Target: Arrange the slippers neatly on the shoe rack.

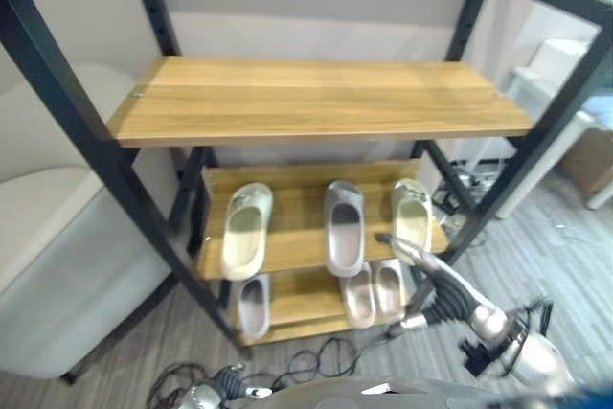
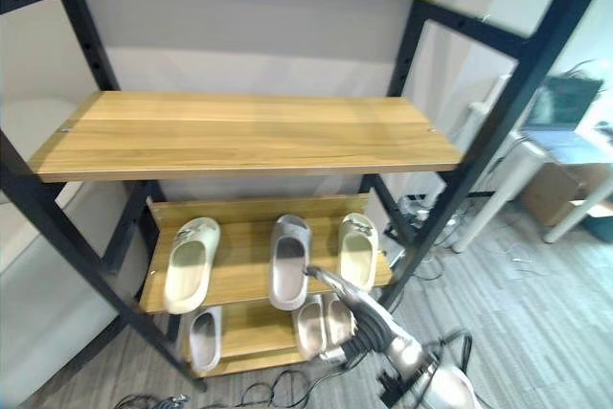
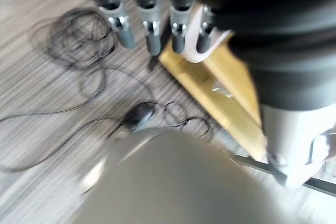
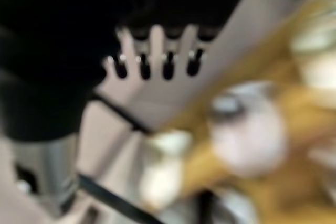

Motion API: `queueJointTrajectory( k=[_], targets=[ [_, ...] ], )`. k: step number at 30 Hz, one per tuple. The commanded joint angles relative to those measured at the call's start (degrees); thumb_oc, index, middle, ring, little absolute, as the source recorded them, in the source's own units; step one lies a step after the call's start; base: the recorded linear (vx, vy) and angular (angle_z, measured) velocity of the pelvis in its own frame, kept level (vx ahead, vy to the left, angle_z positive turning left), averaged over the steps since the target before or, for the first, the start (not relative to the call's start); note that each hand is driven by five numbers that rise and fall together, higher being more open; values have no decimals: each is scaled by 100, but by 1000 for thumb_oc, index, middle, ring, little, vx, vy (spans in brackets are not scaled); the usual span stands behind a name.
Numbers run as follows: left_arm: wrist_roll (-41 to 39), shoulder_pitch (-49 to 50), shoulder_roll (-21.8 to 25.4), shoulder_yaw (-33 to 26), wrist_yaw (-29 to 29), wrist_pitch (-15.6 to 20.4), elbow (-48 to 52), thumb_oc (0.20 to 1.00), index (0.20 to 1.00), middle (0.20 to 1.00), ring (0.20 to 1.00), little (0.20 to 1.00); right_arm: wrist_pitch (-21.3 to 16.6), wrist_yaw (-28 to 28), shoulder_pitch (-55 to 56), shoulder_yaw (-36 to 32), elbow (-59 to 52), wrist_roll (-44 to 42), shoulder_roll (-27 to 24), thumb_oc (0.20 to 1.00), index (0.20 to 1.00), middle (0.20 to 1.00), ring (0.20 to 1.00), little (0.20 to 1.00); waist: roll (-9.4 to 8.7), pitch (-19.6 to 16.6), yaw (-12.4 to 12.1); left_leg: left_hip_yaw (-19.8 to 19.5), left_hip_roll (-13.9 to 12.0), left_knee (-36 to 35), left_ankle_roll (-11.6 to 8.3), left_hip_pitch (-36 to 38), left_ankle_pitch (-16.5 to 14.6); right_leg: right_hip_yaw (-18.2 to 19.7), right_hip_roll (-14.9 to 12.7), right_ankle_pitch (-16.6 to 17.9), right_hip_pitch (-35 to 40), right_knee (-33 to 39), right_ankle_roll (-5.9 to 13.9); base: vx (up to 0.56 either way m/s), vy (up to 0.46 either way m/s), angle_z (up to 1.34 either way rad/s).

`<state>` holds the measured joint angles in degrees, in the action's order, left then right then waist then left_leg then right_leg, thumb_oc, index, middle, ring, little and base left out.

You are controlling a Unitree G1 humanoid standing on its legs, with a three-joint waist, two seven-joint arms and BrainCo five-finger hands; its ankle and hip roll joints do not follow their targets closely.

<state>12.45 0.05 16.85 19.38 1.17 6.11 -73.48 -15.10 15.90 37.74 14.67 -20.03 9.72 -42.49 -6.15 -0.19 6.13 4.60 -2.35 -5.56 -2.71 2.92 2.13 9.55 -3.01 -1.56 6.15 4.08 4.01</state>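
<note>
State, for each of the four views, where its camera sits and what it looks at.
Left eye view: head, looking down at the shoe rack and slippers; right hand shows.
Right eye view: same scene, slightly offset.
Left wrist view: along the left hand at floor and rack's bottom board.
Right wrist view: along the right hand, blurred slippers beyond.

The rack [image 1: 91,131] has a matt black metal frame and smooth wood-grain shelves [image 1: 316,98] with a light sheen. The slippers [image 1: 344,225] look like smooth, matt moulded foam or rubber. The floor [image 1: 565,256] is grey, streaked, wood-look planking. The left seat [image 1: 48,237] looks smooth and pale.
</note>
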Motion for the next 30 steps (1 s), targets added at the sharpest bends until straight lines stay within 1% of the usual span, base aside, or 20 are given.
queueJointTrajectory(
  k=[1,2,3,4,6,8,9,10,11,12,14,15,17,21,22,24,25,28,29,30],
  targets=[
    [89,-313,-258,-55,-22,240,-418,1000,1000,1000,1000,1000,-295,634,382,-484,-677,-568,-602,1000,1000,1000,1000,1000,283,356,-16,-63,118,92,143,29,-181,-67,-187,-118,-118,-538,517,29,3,-39],
    [56,-279,-224,-26,-2,256,-363,1000,1000,1000,1000,1000,-283,814,732,-794,-1030,-939,-894,1000,1000,1000,1000,1000,263,326,2,-45,103,90,120,23,-168,-79,-183,-96,-124,-526,526,-2,-8,-36],
    [41,-276,-219,-26,1,255,-349,1000,1000,1000,1000,1000,-290,817,805,-894,-1096,-955,-982,1000,1000,1000,1000,1000,254,332,6,-34,88,97,111,-6,-109,-77,-174,-46,-150,-526,530,5,-7,-30],
    [21,-259,-227,-15,0,257,-332,1000,1000,1000,1000,1000,-285,807,859,-997,-1139,-936,-1045,1000,1000,1000,1000,1000,249,311,14,-41,97,92,111,28,-171,-86,-187,-99,-110,-510,534,9,-3,-8],
    [-25,-212,-254,-30,-12,230,-311,1000,1000,1000,1000,1000,-257,598,847,-1188,-1075,-705,-1079,1000,1000,1000,1000,1000,254,293,14,-26,96,94,112,32,-169,-91,-185,-87,-105,-506,542,24,3,1],
    [-43,-179,-291,-47,-42,212,-286,1000,1000,1000,1000,1000,-247,250,716,-1354,-926,-264,-1039,1000,1000,1000,1000,1000,273,275,15,-10,94,90,115,35,-167,-91,-184,-76,-107,-502,546,12,0,-4],
    [-43,-182,-292,-47,-43,210,-285,1000,1000,1000,1000,1000,-250,230,707,-1341,-915,-241,-1036,1000,1000,1000,1000,1000,274,278,15,-10,94,90,115,35,-168,-91,-184,-76,-107,-502,547,0,0,0],
    [-30,-177,-312,-46,-66,201,-283,1000,1000,1000,1000,1000,-258,4,614,-1452,-838,-13,-989,1000,1000,1000,1000,1000,280,274,20,0,92,89,118,38,-168,-91,-186,-74,-108,-505,547,0,0,0],
    [-39,-169,-342,-55,-73,198,-279,1000,1000,1000,1000,1000,-256,-352,446,-1704,-734,289,-864,1000,1000,1000,1000,1000,295,265,29,5,96,87,129,41,-169,-87,-188,-73,-116,-508,544,0,0,0],
    [-39,-176,-345,-50,-73,198,-280,1000,1000,1000,1000,1000,-256,-366,450,-1707,-733,306,-860,1000,1000,1000,1000,1000,298,271,24,5,96,89,130,42,-171,-87,-188,-74,-115,-509,544,0,0,0],
    [-30,-181,-402,-44,-75,205,-279,1000,1000,1000,1000,1000,-197,-696,169,-1827,-472,716,-688,1000,1000,1000,1000,1000,330,268,15,6,100,87,145,38,-176,-88,-197,-79,-126,-510,544,0,0,0],
    [10,-182,-439,-28,-68,197,-276,1000,1000,1000,1000,1000,-101,-927,-110,-1846,-141,1043,-508,1000,1000,1000,1000,1000,357,261,-10,-14,110,81,162,38,-185,-101,-201,-91,-132,-511,537,0,0,0],
    [39,-180,-440,-20,-63,191,-275,1000,1000,1000,1000,1000,-71,-1053,-258,-1842,3,1181,-405,1000,1000,1000,1000,1000,363,259,-15,-28,119,77,170,36,-192,-111,-201,-101,-129,-510,530,0,0,0],
    [147,-168,-419,22,-63,176,-255,1000,1000,1000,1000,1000,184,-1529,-1073,-1575,998,1657,-38,1000,1000,1000,1000,1000,402,277,-116,-130,158,74,198,30,-217,-178,-221,-147,-92,-491,485,26,-8,4],
    [148,-173,-411,10,-63,175,-255,1000,1000,1000,1000,1000,176,-1550,-1113,-1543,1033,1667,-34,1000,1000,1000,1000,1000,394,286,-102,-135,159,75,198,30,-217,-183,-222,-148,-89,-491,485,12,-8,7],
    [200,-153,-394,26,-62,168,-231,1000,1000,1000,1000,1000,231,-1700,-1400,-1518,1270,1777,42,1000,1000,1000,1000,1000,401,290,-183,-187,174,77,207,28,-230,-248,-231,-174,-57,-470,469,16,-22,16],
    [201,-158,-389,19,-63,168,-229,1000,1000,1000,1000,1000,226,-1710,-1422,-1505,1286,1781,46,1000,1000,1000,1000,1000,401,303,-179,-184,163,78,204,-5,-165,-245,-218,-120,-92,-477,466,11,-23,24],
    [269,-119,-356,50,-58,173,-240,1000,1000,1000,1000,1000,246,-1808,-1756,-1400,1480,1813,61,1000,1000,1000,1000,1000,407,312,-272,-244,176,80,204,-21,-173,-314,-224,-132,-65,-434,445,12,-14,17],
    [269,-121,-354,45,-58,174,-241,1000,1000,1000,1000,1000,244,-1812,-1768,-1393,1488,1814,62,1000,1000,1000,1000,1000,406,311,-268,-245,175,79,203,-26,-169,-315,-223,-128,-70,-433,444,70,-16,16],
    [285,-102,-356,53,-48,181,-261,1000,1000,1000,1000,1000,243,-1832,-1922,-1323,1535,1782,73,1000,1000,1000,1000,1000,402,304,-317,-269,193,74,207,2,-235,-351,-241,-174,-18,-401,440,18,-5,16]
  ],
)
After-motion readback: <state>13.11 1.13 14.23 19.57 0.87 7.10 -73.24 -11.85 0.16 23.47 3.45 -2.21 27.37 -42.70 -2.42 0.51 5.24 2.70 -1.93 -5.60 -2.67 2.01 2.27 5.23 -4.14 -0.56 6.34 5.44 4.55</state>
